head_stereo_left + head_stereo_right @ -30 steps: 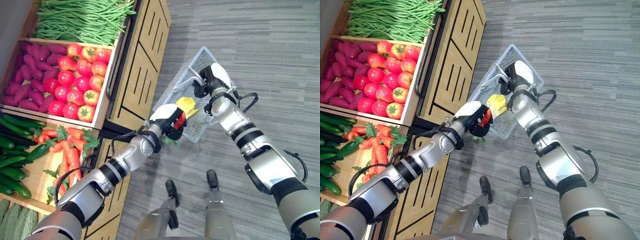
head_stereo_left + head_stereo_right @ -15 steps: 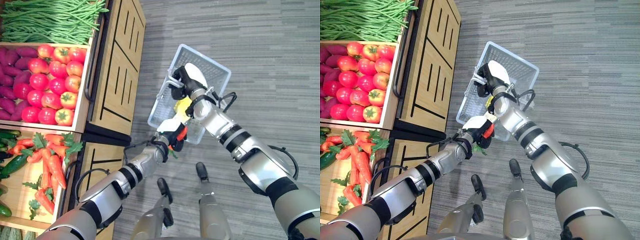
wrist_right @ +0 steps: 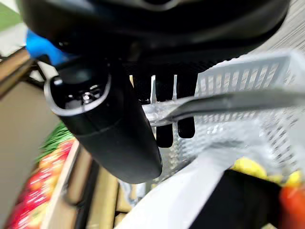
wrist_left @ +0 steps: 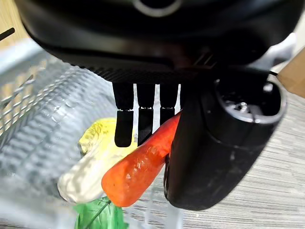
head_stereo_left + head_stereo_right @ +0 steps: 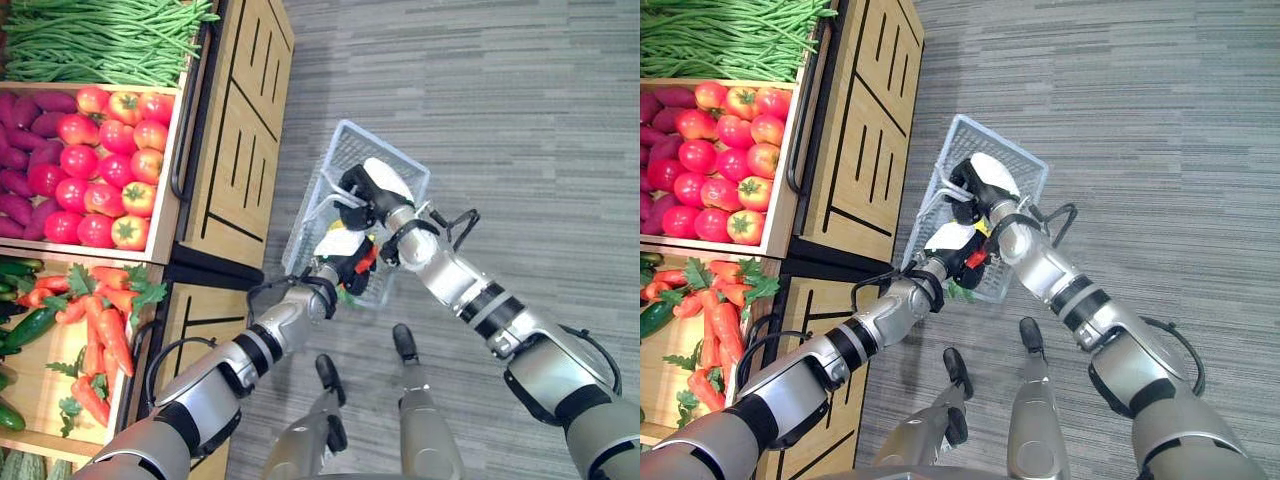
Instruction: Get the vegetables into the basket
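My right hand (image 5: 372, 187) is shut on the handle (image 3: 214, 102) of a white wire basket (image 5: 338, 160), holding it above the floor beside the produce stand. My left hand (image 5: 338, 250) is shut on an orange carrot (image 4: 143, 167) with green leaves. It holds the carrot over the basket's near end, pinched between thumb and fingers (image 4: 125, 121). Below the carrot, a yellow and white vegetable (image 4: 95, 162) lies inside the basket. In the right eye view the carrot (image 5: 975, 259) shows red just beside the right forearm.
The wooden produce stand (image 5: 235, 130) runs along the left, holding green beans (image 5: 100, 40), tomatoes (image 5: 110, 150), purple sweet potatoes (image 5: 25, 170), more carrots (image 5: 100, 330) and cucumbers (image 5: 20, 325). Grey carpet (image 5: 520, 100) stretches to the right.
The head camera has shifted. My left hand has carried the carrot from the basket's outer near edge to over its inside. My right hand has brought the basket closer.
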{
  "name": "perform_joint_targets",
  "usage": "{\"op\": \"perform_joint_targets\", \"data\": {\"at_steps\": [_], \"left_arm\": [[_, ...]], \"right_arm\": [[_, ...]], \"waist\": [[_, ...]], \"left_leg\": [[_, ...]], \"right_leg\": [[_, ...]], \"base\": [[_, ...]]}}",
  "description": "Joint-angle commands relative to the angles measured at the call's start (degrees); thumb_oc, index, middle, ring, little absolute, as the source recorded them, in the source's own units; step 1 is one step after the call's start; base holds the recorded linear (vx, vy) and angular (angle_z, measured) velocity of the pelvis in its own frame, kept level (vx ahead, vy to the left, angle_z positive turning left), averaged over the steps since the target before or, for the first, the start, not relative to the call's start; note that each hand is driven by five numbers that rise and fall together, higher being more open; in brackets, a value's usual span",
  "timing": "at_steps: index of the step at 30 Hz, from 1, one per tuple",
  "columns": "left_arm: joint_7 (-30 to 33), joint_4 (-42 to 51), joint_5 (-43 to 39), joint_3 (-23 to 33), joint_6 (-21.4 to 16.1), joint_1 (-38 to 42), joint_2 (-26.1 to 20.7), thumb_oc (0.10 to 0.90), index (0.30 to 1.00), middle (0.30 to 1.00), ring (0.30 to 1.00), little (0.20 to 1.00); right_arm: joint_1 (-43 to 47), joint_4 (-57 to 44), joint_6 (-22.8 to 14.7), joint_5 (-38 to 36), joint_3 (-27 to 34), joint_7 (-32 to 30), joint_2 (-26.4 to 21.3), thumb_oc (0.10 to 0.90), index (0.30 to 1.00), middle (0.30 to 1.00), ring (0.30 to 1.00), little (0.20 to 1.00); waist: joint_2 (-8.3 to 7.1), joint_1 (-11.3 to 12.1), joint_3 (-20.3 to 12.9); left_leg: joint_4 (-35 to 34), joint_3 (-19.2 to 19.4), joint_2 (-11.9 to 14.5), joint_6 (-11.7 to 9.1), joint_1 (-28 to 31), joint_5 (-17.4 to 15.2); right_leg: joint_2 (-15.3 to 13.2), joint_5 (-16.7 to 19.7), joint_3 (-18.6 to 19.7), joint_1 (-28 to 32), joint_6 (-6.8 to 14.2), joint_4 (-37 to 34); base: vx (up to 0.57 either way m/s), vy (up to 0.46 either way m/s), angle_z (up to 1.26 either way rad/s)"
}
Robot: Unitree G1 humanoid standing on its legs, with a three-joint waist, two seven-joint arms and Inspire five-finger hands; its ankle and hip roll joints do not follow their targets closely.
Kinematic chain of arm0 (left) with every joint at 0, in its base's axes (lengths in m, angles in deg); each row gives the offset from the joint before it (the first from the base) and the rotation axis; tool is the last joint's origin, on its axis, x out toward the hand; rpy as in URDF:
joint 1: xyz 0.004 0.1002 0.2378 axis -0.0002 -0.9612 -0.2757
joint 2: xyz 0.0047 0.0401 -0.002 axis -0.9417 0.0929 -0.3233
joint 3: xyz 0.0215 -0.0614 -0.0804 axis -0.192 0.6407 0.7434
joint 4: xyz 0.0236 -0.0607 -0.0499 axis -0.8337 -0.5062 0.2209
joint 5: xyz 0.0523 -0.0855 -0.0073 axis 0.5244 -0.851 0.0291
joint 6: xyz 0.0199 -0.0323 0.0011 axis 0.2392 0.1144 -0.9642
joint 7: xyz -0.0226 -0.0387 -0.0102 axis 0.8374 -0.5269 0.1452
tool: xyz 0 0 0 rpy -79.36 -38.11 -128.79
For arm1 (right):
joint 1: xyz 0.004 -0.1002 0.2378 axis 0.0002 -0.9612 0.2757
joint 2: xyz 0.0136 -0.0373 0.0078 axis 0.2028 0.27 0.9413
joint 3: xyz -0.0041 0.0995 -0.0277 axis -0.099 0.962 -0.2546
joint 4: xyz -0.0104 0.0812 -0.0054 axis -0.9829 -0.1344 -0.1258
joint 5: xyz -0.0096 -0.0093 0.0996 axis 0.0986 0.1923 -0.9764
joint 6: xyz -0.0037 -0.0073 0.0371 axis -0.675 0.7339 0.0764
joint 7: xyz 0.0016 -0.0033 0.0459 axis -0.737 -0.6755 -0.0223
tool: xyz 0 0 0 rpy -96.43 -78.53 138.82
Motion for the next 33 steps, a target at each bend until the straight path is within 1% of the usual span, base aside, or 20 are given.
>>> {"op": "perform_joint_targets", "data": {"at_steps": [1, 3, 4, 7, 9, 10, 11, 12, 20, 23, 25, 27, 29, 33], "left_arm": [[2.22, -9.56, 3.23, 0.82, -0.53, 5.37, 1.68, 0.400, 0.300, 0.300, 0.300, 0.300], [2.28, -11.17, 3.21, 1.01, -0.36, 5.14, 1.98, 0.400, 0.300, 0.300, 0.300, 0.300], [2.09, -12.79, 3.68, 0.96, -0.28, 5.34, 2.06, 0.400, 0.300, 0.300, 0.300, 0.300], [2.12, -15.17, 3.98, 0.83, -0.43, 5.63, 2.22, 0.400, 0.300, 0.300, 0.300, 0.300], [1.91, -17.19, 4.30, 0.68, -0.22, 5.68, 2.48, 0.400, 0.300, 0.300, 0.300, 0.300], [1.62, -17.86, 4.75, 0.58, -0.18, 5.71, 2.41, 0.420, 0.327, 0.327, 0.327, 0.327], [1.69, -18.32, 4.98, 0.65, -0.08, 5.64, 2.17, 0.498, 0.437, 0.437, 0.437, 0.437], [1.88, -18.31, 4.73, 0.67, -0.10, 5.81, 2.28, 0.900, 1.000, 1.000, 1.000, 1.000], [1.78, -17.97, 5.15, 0.23, -0.33, 5.38, 2.59, 0.900, 1.000, 1.000, 1.000, 1.000], [1.78, -16.49, 5.04, -0.30, -0.70, 5.49, 2.69, 0.900, 1.000, 1.000, 1.000, 1.000], [1.71, -15.43, 4.87, -0.56, -0.96, 5.58, 2.69, 0.900, 1.000, 1.000, 1.000, 1.000], [1.84, -14.62, 4.36, -0.71, -1.20, 5.37, 3.00, 0.900, 1.000, 1.000, 1.000, 1.000], [1.58, -13.38, 4.18, -1.30, -1.43, 5.21, 3.16, 0.900, 1.000, 1.000, 1.000, 1.000], [0.87, -9.07, 2.84, -2.01, -2.28, 3.83, 2.26, 0.900, 1.000, 1.000, 1.000, 1.000]], "right_arm": [[9.17, -10.61, -13.03, -1.23, 1.57, -0.12, 8.69, 0.400, 0.300, 0.300, 0.300, 0.300], [8.70, -12.18, -13.41, -2.08, 1.48, 0.29, 8.44, 0.400, 0.300, 0.300, 0.300, 0.300], [7.76, -14.71, -14.09, -4.19, 1.12, 1.17, 7.98, 0.400, 0.300, 0.300, 0.300, 0.300], [6.73, -18.12, -15.07, -8.31, -0.10, 3.15, 7.51, 0.400, 0.300, 0.300, 0.300, 0.300], [6.79, -19.18, -15.47, -9.47, -0.76, 3.54, 6.92, 0.400, 0.300, 0.300, 0.300, 0.300], [6.92, -19.38, -15.40, -9.71, -0.97, 3.56, 6.71, 0.400, 0.300, 0.300, 0.300, 0.300], [7.01, -19.50, -15.49, -9.87, -1.34, 3.62, 6.46, 0.400, 0.300, 0.300, 0.300, 0.300], [7.19, -19.45, -15.48, -9.97, -1.52, 3.50, 6.34, 0.400, 0.300, 0.300, 0.300, 0.300], [7.98, -19.10, -15.37, -7.97, -1.63, 2.51, 5.86, 0.400, 0.300, 0.300, 0.300, 0.300], [7.86, -18.15, -14.94, -6.58, -1.51, 2.11, 5.80, 0.400, 0.300, 0.300, 0.300, 0.300], [7.97, -16.37, -14.36, -4.71, -1.44, 1.45, 5.74, 0.400, 0.300, 0.300, 0.300, 0.300], [7.66, -13.78, -13.93, -4.42, -1.53, 1.34, 6.38, 0.400, 0.300, 0.300, 0.300, 0.300], [8.25, -9.47, -12.47, -0.26, -1.72, 0.45, 6.38, 0.400, 0.300, 0.300, 0.300, 0.300], [6.98, -2.31, -10.77, 2.28, -0.41, -0.71, 7.24, 0.400, 0.300, 0.300, 0.300, 0.300]], "waist": [[-1.62, -0.75, -2.89], [-1.75, -0.92, -2.85], [-1.93, -1.18, -2.81], [-2.18, -1.41, -2.78], [-2.38, -1.54, -2.69], [-2.42, -1.59, -2.67], [-2.48, -1.60, -2.70], [-2.49, -1.60, -2.67], [-2.57, -1.56, -2.82], [-2.64, -1.48, -2.83], [-2.66, -1.42, -2.87], [-2.74, -1.38, -2.88], [-2.80, -1.24, -2.99], [-3.39, -0.83, -3.66]], "left_leg": [[0.33, 0.75, -0.34, -1.33, 2.24, -6.04], [0.33, 0.91, -0.31, -1.34, 2.26, -6.08], [0.33, 0.98, -0.28, -1.35, 2.29, -6.07], [0.33, 1.22, -0.28, -1.38, 2.35, -6.11], [0.33, 1.38, -0.24, -1.39, 2.42, -6.10], [0.33, 1.53, -0.21, -1.39, 2.47, -6.14], [0.33, 1.64, -0.20, -1.39, 2.51, -6.14], [0.33, 1.67, -0.21, -1.39, 2.51, -6.12], [0.33, 1.72, -0.21, -1.40, 2.59, -6.11], [0.33, 1.62, -0.20, -1.38, 2.64, -6.17], [0.33, 1.59, -0.18, -1.36, 2.80, -6.21], [0.33, 1.49, -0.12, -1.30, 2.94, -6.24], [0.33, 1.30, -0.06, -1.21, 3.22, -6.36], [0.33, 0.50, 0.07, -1.06, 4.31, -6.76]], "right_leg": [[-1.14, -5.33, -0.91, 3.41, 1.09, -0.10], [-1.12, -5.30, -0.76, 3.38, 1.11, -0.10], [-1.04, -5.30, -0.63, 3.37, 1.11, -0.10], [-0.98, -5.28, -0.42, 3.30, 1.11, -0.09], [-0.98, -5.31, -0.33, 3.28, 1.11, -0.05], [-0.98, -5.31, -0.29, 3.26, 1.12, -0.03], [-0.98, -5.29, -0.25, 3.25, 1.12, 0.01], [-0.95, -5.24, -0.13, 3.22, 1.12, 0.03], [-0.93, -5.29, -0.19, 3.24, 1.12, 0.05], [-0.91, -5.33, -0.20, 3.29, 1.12, 0.10], [-0.87, -5.41, -0.19, 3.40, 1.14, 0.20], [-0.86, -5.51, -0.30, 3.64, 1.08, 0.26], [-0.79, -5.67, -0.44, 3.98, 1.07, 0.30], [-0.69, -6.17, -1.18, 5.45, 1.00, 0.41]], "base": [[0.00, 0.000, 0.00], [0.00, 0.000, -0.05], [0.00, -0.005, -0.05], [0.00, 0.000, -0.01], [0.00, -0.005, -0.03], [0.00, -0.003, -0.03], [0.00, 0.001, -0.03], [0.00, 0.000, 0.00], [0.00, 0.000, 0.00], [0.00, 0.000, 0.00], [0.00, 0.000, 0.00], [0.00, 0.000, 0.00], [0.00, 0.000, 0.00], [-0.02, 0.007, 0.05]]}}
